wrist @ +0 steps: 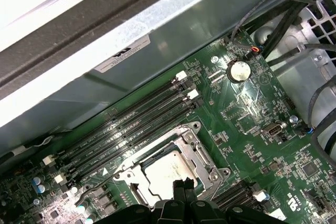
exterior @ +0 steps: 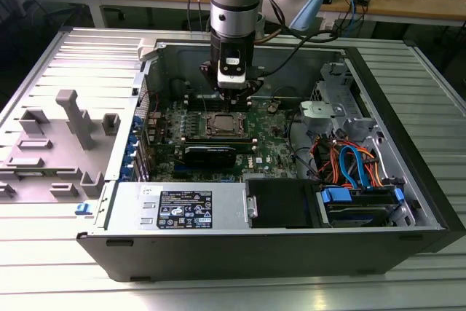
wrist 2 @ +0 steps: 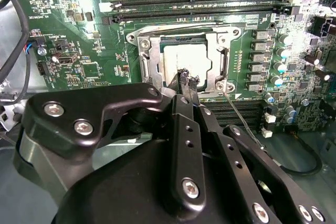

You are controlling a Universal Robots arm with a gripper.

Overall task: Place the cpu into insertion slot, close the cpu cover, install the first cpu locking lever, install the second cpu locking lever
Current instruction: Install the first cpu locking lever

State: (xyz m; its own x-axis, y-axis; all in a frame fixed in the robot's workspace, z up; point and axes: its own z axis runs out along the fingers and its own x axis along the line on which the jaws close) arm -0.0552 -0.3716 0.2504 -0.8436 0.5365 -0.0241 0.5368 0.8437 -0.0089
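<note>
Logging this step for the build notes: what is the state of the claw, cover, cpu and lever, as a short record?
claw: shut, tips at the cpu's edge; contact unclear
cover: lying flat on the socket
cpu: under the cover, silver top showing through its window
lever: thin wire rod slanting away from a cover corner
</note>
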